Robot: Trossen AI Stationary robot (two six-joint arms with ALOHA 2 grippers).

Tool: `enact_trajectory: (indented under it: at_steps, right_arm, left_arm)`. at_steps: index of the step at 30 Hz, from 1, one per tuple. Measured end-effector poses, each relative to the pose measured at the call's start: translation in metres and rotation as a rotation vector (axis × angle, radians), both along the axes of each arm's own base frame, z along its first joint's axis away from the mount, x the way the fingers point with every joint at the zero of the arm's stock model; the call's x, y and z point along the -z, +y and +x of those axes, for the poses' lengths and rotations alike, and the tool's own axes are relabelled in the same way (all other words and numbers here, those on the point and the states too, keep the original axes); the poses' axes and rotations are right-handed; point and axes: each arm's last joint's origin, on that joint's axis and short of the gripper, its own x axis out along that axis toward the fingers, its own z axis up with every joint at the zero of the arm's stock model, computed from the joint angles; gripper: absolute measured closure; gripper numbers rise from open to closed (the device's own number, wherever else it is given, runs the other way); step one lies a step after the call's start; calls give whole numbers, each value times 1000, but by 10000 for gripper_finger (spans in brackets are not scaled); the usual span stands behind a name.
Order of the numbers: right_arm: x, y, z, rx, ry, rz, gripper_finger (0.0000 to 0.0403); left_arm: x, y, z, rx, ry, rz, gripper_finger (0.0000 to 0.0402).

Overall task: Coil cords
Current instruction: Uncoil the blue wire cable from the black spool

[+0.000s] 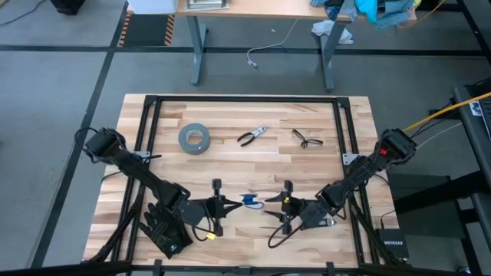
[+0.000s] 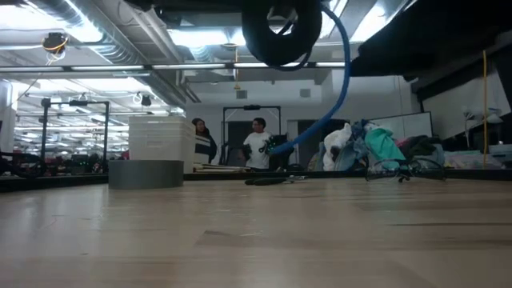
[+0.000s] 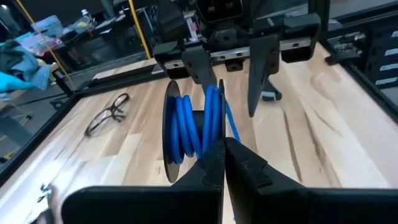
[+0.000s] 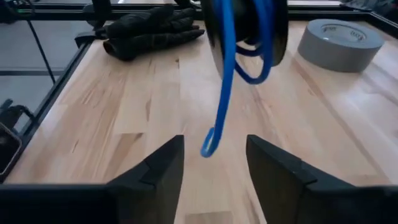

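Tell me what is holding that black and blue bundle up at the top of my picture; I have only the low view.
Observer: The left gripper is holding it. Its fingers are shut on the edge of the cords, which hang clear of the table.
Operator: Report the right gripper.
Observer: The right gripper faces the bundle with its fingers apart, gripping nothing. The loose blue end dangles just ahead of them.
Operator: Name anything lying by the left arm.
Observer: A pair of black gloves lies on the table right beside the left arm, outside your view.
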Motion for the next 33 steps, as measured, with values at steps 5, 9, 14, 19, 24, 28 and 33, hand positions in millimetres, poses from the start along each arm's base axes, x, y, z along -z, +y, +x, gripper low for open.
enact_trajectory:
  at_steps: [5, 9, 14, 19, 24, 28, 33]
  right_arm:
    - [-2, -10, 9, 2, -15, 34, 225]
    - [-5, -17, 16, -6, -37, 45, 227]
    - [-5, -19, 17, -17, -26, 48, 284]
    - [-4, -17, 16, -73, -13, 74, 374]
    - [-4, -16, 16, -79, -8, 114, 382]
    - [-5, -16, 16, -88, -4, 140, 385]
    - [-5, -15, 16, -108, 1, 158, 388]
  left_arm:
    - [-1, 5, 2, -19, -5, -15, 401]
    - [-2, 8, 4, -35, -10, -29, 401]
    - [-2, 8, 4, -35, -10, -32, 401]
    - [-1, 8, 4, -33, -4, -27, 401]
    - [-1, 8, 3, -28, 4, -24, 401]
    - [2, 4, 0, -16, 26, -45, 401]
    - [5, -4, -6, 12, 51, -78, 401]
